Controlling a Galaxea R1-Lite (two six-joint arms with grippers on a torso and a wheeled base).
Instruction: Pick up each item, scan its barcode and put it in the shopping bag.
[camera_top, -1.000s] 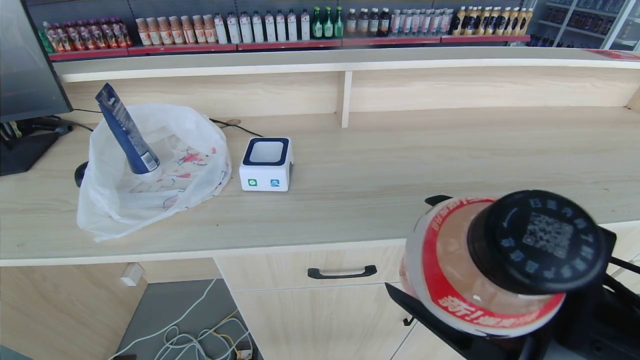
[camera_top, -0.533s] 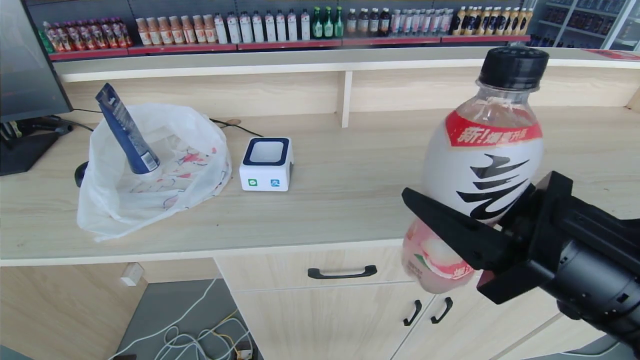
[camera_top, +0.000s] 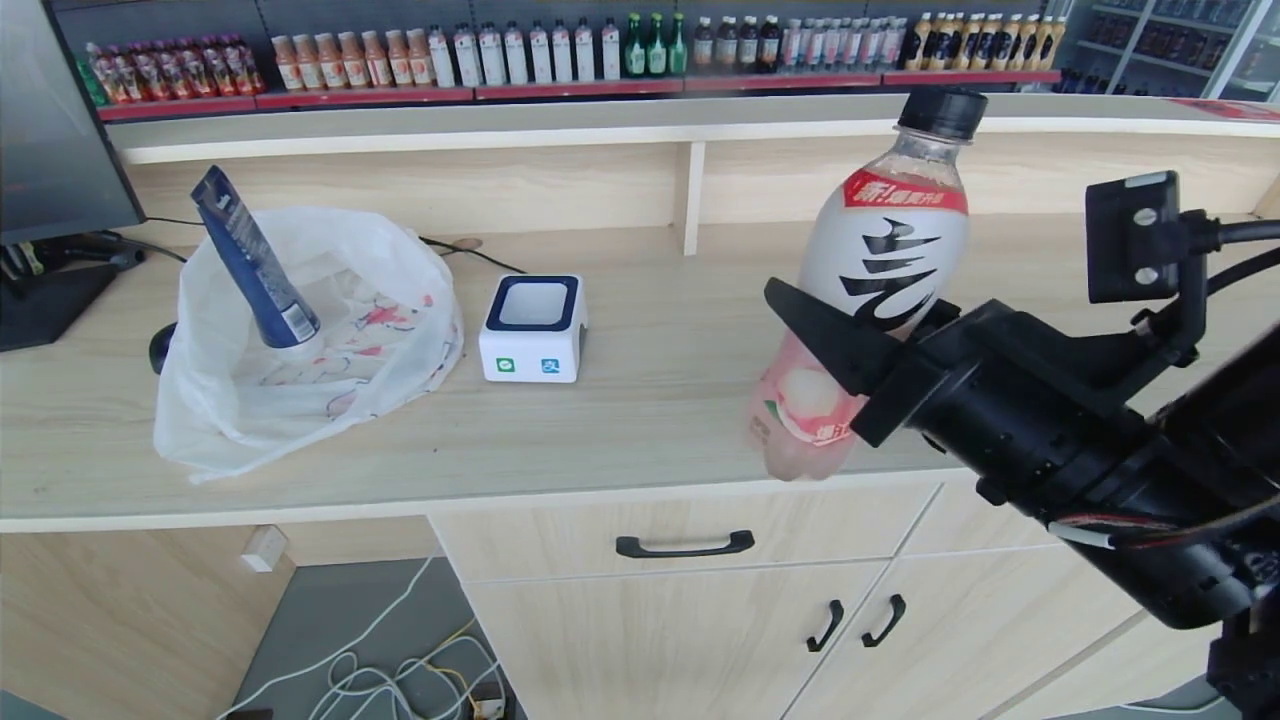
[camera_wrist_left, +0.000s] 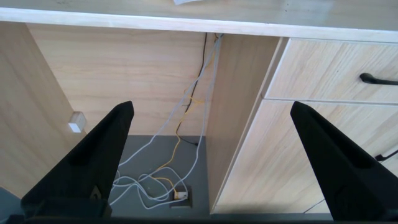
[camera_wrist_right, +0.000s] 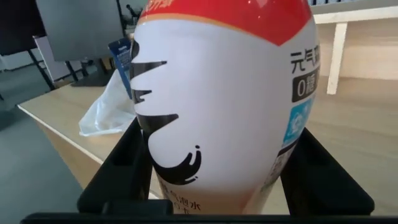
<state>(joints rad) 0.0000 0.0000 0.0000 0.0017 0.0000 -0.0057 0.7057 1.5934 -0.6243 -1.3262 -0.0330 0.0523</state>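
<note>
While holding the bottle (camera_top: 880, 270) in the air near the front edge of the counter (camera_top: 680, 420), has the right hand (camera_top: 860, 320) closed around its middle, one finger on each side, just over the pink lower label. Holds it almost upright, cap on top, leaning a little; probably so to get a firm hold and to leave most of the printed label free. From the right wrist, shows the black mark and small print of the label between the two dark fingers (camera_wrist_right: 118, 174); cannot say for sure where the barcode is. Places the bottle well apart from the scanner (camera_top: 532, 328), to its right, with the window of that white box facing up; so must probably bring the label over this window and turn it down for reading. To the left of the scanner, just beside it, finds the shopping bag (camera_top: 300, 340) lying open on the counter, with a blue tube (camera_top: 255, 265) standing slanted in it, so likely one item done. Has the left hand (camera_wrist_left: 211, 104) wide open and empty, low in front of the cabinet under the counter, above cables (camera_wrist_left: 161, 180) on the floor; probably parked there out of the way. Scan step judged not yet done, bag after it.
</note>
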